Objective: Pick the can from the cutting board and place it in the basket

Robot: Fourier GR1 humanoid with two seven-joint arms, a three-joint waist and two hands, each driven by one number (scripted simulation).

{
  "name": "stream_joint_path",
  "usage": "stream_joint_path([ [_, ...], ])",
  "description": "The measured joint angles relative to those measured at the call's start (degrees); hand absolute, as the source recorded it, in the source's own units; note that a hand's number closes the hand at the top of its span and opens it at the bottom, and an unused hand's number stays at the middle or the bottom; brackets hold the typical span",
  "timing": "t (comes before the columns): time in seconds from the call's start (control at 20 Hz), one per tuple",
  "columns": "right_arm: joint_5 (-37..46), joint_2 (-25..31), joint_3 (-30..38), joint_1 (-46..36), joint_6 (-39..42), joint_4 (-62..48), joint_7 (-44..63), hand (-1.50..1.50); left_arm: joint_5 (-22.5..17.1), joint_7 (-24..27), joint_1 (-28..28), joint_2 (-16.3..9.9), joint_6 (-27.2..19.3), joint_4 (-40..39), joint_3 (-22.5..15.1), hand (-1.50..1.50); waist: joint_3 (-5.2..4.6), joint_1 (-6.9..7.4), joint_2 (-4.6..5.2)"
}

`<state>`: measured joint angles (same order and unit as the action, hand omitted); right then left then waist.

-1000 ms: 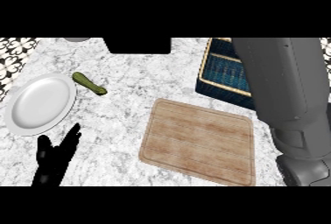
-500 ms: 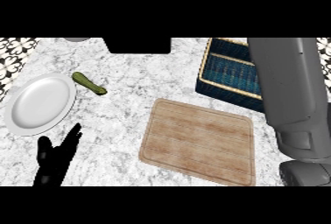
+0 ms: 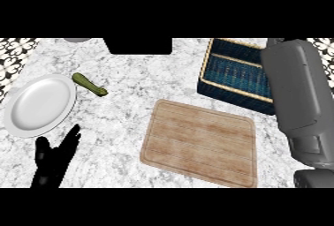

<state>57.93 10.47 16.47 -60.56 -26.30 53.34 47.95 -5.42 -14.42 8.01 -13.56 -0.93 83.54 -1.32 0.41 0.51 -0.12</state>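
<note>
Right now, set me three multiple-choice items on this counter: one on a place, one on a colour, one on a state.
1. Where does the green vegetable lie?
A. on the cutting board
B. on the counter beside the white plate's upper right rim
C. in the basket

2. What colour is the basket?
A. dark blue with a tan rim
B. red
C. white

3. How is the cutting board?
A. bearing a can
B. bare, nothing on it
C. under the left hand

Key: 1 B, it rests on marble next to the plate. 2 A, blue weave, tan edge. 3 B, only wood shows; the left hand rests open at lower left.
</note>
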Motion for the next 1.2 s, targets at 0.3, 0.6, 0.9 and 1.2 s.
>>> stream_joint_path([
  [0.3, 0.9, 2.8, -2.7, 3.4, 5.4, 1.2, -1.2, -1.50, 0.4, 0.1, 0.4, 0.2, 0.3, 0.3, 0.3, 0.00, 0.02, -0.29, -0.15],
  [0.6, -1.1, 5.1, -3.2, 7.4, 7.7, 8.4, -2.4, -1.50, 0.6, 0.7, -0.2, 0.6, 1.1, -1.2, 1.0, 0.00, 0.09, -0.47, -0.26],
  [0.9, -3.0, 6.3, -1.4, 10.0, 6.5, 15.8, -0.7, -1.50, 1.3, 1.1, 0.2, 1.1, 0.9, -0.6, 1.1, 0.00, 0.10, -0.56, -0.33],
  [1.2, -4.2, 9.1, 1.2, 15.6, 9.4, 27.5, 4.1, -1.50, 1.2, 0.9, 0.7, 1.1, 1.1, -0.4, 1.9, 0.00, 0.06, -1.12, -0.50],
])
